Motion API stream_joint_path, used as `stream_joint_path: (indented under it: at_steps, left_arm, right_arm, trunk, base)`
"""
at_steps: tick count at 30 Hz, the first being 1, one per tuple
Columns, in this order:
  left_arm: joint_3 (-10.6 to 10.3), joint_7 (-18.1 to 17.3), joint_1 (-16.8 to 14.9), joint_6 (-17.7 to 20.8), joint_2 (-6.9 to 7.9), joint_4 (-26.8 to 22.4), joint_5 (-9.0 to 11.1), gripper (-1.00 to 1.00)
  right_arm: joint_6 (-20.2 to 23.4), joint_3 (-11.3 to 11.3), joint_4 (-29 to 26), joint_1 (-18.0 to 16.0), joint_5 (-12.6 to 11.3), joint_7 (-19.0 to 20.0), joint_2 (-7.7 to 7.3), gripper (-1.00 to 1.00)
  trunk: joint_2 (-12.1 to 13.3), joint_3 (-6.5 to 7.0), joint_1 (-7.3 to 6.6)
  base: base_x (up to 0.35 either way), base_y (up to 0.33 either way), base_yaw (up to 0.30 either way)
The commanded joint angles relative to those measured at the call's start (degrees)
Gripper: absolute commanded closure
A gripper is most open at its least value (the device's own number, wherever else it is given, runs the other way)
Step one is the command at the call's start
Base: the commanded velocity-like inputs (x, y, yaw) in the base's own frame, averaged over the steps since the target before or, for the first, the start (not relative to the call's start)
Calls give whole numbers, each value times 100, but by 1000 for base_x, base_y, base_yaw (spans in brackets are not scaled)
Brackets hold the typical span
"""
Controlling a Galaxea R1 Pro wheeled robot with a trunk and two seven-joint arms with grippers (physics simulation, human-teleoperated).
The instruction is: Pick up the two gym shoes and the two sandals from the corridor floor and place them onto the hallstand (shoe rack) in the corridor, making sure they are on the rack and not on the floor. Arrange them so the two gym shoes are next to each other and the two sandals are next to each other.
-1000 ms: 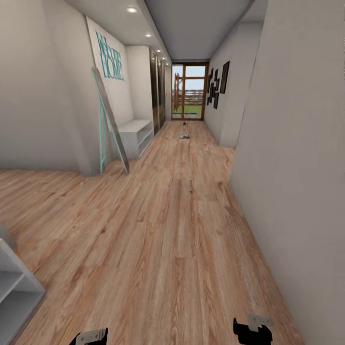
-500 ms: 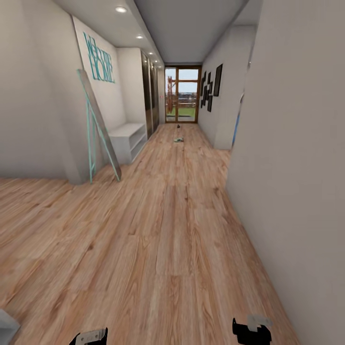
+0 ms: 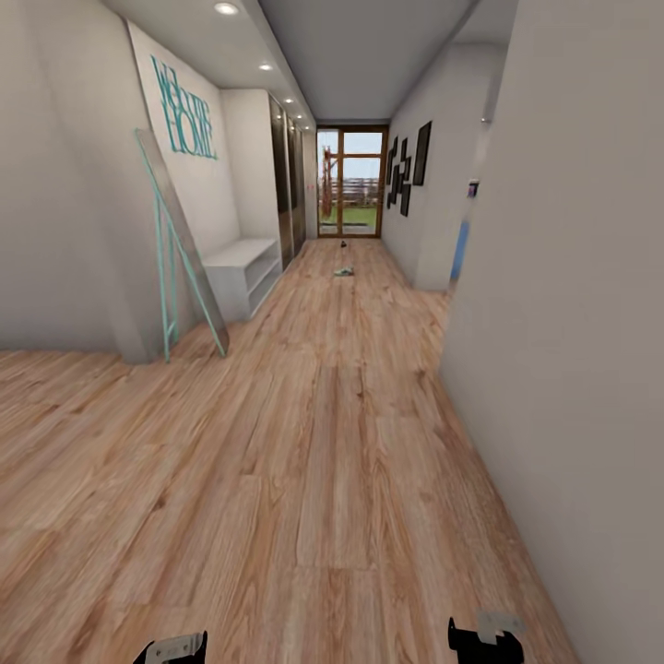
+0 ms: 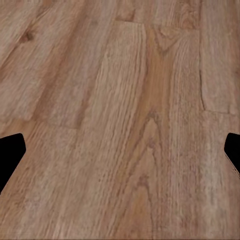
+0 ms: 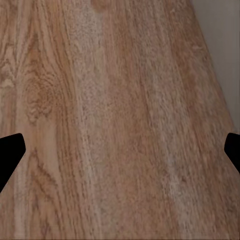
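**A:** so where's the stuff it's supposed to grab?

**B:** way down the wood floor (image 3: pixel 323 443), toward the glass door (image 3: pixel 349 182). There's a pale shoe (image 3: pixel 344 271) lying mid-corridor, well short of the door, and a darker little thing (image 3: pixel 343 244) past it, closer to the door (too small to tell what it is). A plain white bench (image 3: pixel 242 273) sits against the wall on the way to the door, with a teal-framed mirror (image 3: pixel 180 249) leaning just before it.

**A:** and the grippers?

**B:** left gripper (image 4: pixel 120 155) has its fingers spread wide with nothing between them, just planks underneath. Right gripper (image 5: pixel 120 155) is the same: jaws apart, empty, over the floor next to the grey wall (image 3: pixel 572 323).
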Motion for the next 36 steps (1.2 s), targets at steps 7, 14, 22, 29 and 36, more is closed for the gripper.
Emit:
stream_joint_path:
  at_steps: [7,14,22,29,36]
  left_arm:
    - [1,-8,-2,-18,-1,9,17,-100]
    - [0,-8,-4,-24,0,10,16,-100]
    - [1,-8,-2,-25,0,10,20,-100]
    - [1,-8,-3,-25,0,10,19,-100]
    - [1,-8,-5,-25,0,10,20,-100]
  right_arm:
    - [-17,52,3,151,-54,-7,-2,-100]
    - [-14,52,3,270,-56,-7,-3,-100]
    - [-14,52,3,310,-53,-7,-3,-100]
    - [-11,52,3,313,-56,-7,-3,-100]
    - [-11,52,3,313,-55,-7,-3,-100]
  trunk:
    - [-2,-5,3]
    - [-2,-5,3]
    - [-2,-5,3]
    - [-2,-5,3]
    - [-2,-5,3]
  base:
    - [339,0,0]
    - [339,0,0]
    - [339,0,0]
    - [339,0,0]
    - [339,0,0]
